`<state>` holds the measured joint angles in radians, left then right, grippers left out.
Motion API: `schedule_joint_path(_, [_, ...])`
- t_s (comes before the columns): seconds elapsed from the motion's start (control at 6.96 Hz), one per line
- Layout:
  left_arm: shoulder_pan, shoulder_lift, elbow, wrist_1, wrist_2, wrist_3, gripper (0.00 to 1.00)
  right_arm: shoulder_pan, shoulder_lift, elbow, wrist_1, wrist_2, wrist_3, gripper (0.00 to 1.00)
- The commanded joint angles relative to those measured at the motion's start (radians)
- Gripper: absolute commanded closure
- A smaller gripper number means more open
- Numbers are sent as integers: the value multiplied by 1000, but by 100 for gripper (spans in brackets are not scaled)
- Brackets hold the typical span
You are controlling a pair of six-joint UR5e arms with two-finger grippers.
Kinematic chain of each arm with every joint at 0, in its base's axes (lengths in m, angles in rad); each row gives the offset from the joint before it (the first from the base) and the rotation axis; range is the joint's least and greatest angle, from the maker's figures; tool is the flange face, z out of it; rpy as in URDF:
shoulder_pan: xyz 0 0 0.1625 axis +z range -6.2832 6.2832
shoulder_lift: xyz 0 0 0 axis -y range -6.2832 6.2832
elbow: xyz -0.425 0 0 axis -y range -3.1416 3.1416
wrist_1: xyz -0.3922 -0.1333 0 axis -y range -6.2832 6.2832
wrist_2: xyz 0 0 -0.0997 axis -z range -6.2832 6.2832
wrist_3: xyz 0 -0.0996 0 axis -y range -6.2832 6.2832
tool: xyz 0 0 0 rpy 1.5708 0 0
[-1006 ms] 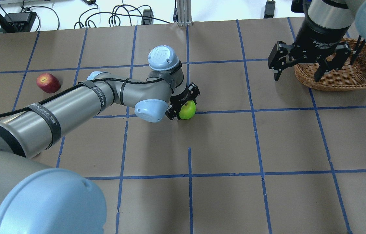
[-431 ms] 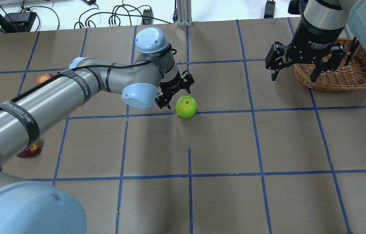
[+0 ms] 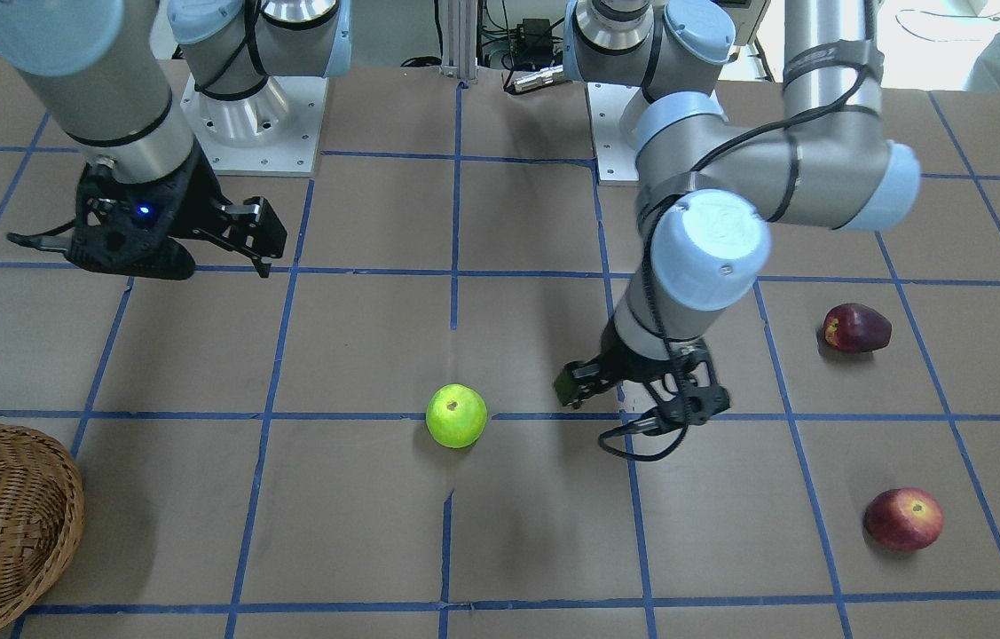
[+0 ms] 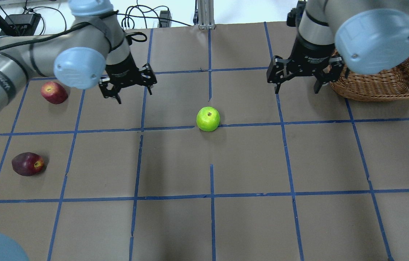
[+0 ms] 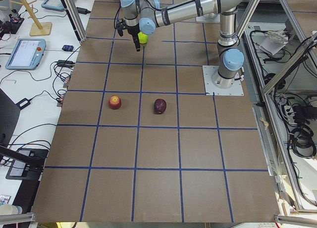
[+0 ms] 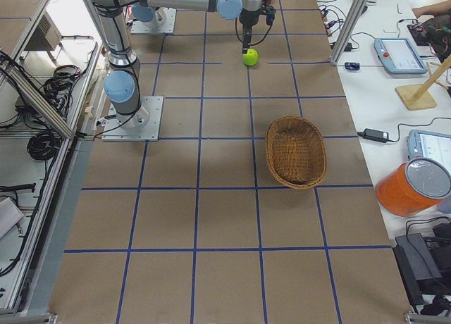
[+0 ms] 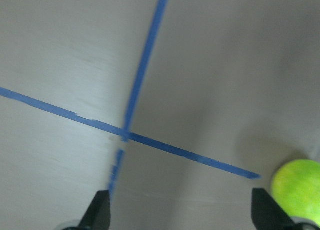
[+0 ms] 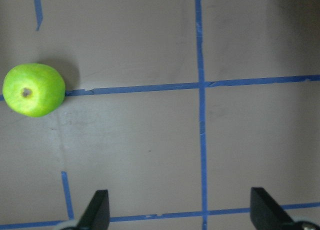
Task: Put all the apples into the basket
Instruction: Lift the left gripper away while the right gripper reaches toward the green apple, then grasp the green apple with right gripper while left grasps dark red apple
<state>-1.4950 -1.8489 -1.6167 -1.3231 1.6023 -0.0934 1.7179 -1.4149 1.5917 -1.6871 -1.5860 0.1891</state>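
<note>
The lime green apple (image 4: 208, 119) sits on the table's middle, alone; it also shows in the front view (image 3: 456, 415) and at the edge of both wrist views (image 7: 297, 190) (image 8: 33, 90). The red apple (image 4: 54, 92) and the dark maroon apple (image 4: 27, 164) lie far left. The wicker basket (image 4: 382, 83) stands at the far right and shows no apple inside. My left gripper (image 4: 131, 90) is open and empty, above the table left of the green apple. My right gripper (image 4: 296, 87) is open and empty, between the green apple and the basket.
Brown paper with a blue tape grid covers the table (image 4: 248, 163). Cables and power bricks lie beyond the far edge (image 4: 128, 18). In the right side view a tablet (image 6: 399, 55) and an orange jar (image 6: 414, 187) stand off the table.
My left gripper has let go of the green apple, risen and moved left, away from it. My right gripper has moved left from over the basket's rim. The green apple has stayed put.
</note>
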Motion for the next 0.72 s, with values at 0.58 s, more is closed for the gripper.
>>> schedule_joint_path(0.58, [601,90,-308,208,15,1193,0,209,299,-10,-362,6,153,0])
